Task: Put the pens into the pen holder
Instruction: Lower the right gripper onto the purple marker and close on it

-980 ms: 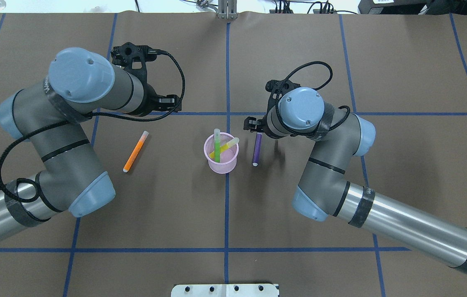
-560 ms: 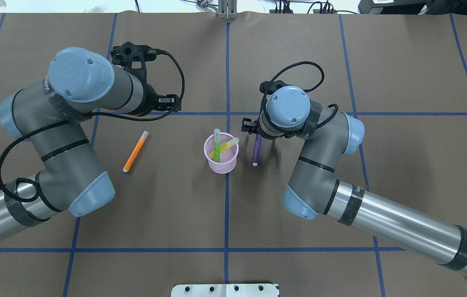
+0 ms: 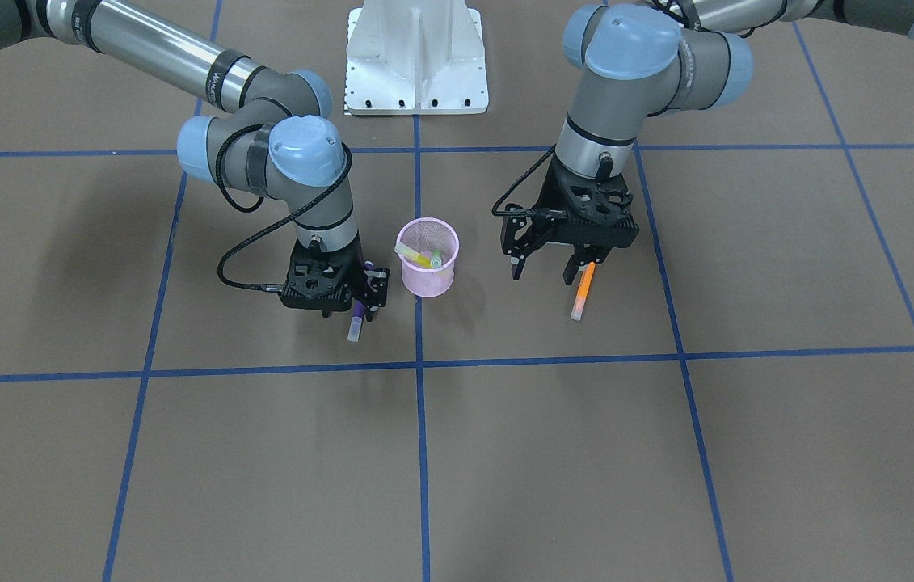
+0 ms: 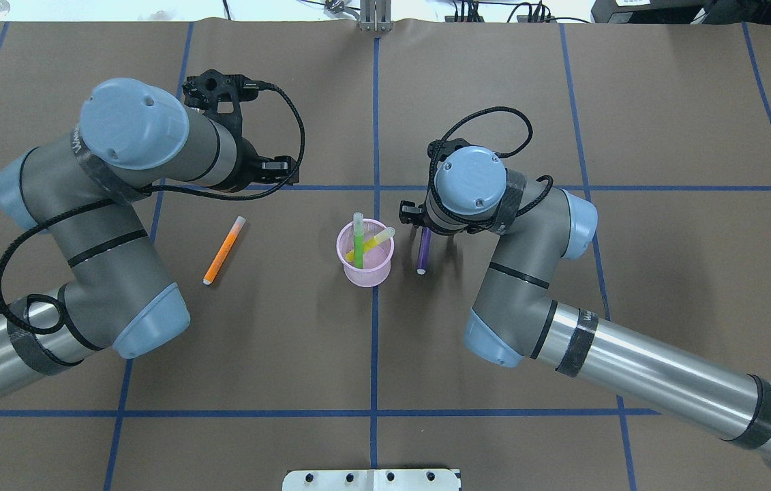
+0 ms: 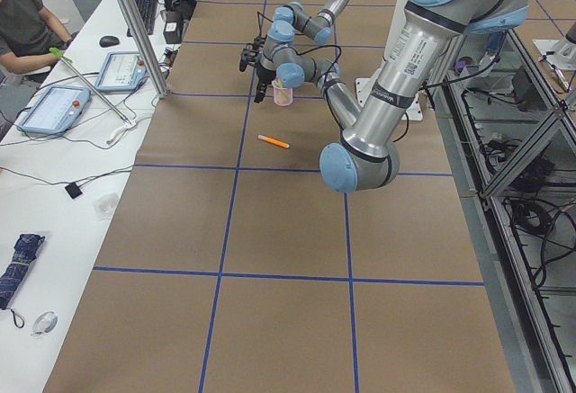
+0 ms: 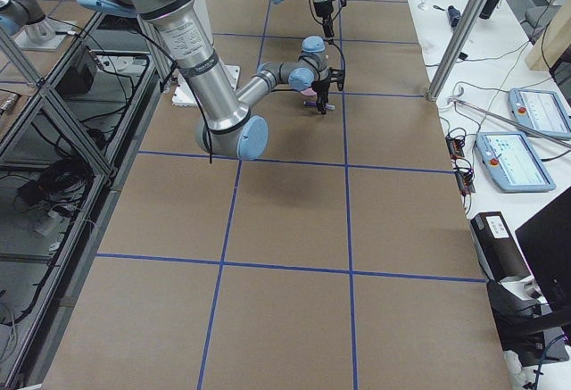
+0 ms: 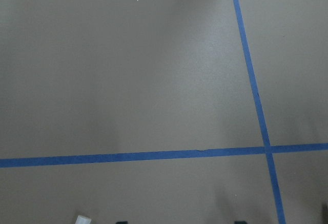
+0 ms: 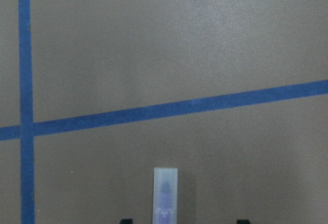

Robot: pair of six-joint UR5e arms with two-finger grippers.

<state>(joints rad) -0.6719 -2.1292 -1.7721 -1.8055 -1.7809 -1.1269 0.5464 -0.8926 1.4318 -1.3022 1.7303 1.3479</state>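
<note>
Leaning in the pink cup (image 4: 368, 273), the green pen (image 4: 358, 235) and yellow pen (image 4: 380, 239) were done; the purple pen (image 4: 423, 254) lay on the counter (image 4: 290, 341), straddled by the closing right end effector (image 3: 361, 303), the orange pen (image 4: 223, 250) near the released left end effector (image 3: 541, 277).

Bright, even overhead light, soft shadows under the arms; wrist views slightly blurred.

The counter (image 4: 664, 102) was covered with brown paper, and blue tape lines (image 4: 374, 341) divided it into large squares. Beside it stood a white desk (image 5: 54, 186) with two control panels (image 5: 49, 110), a keyboard (image 5: 147, 13) and a folded umbrella (image 5: 20, 265). A metal post (image 5: 135, 29) rose at its edge.
</note>
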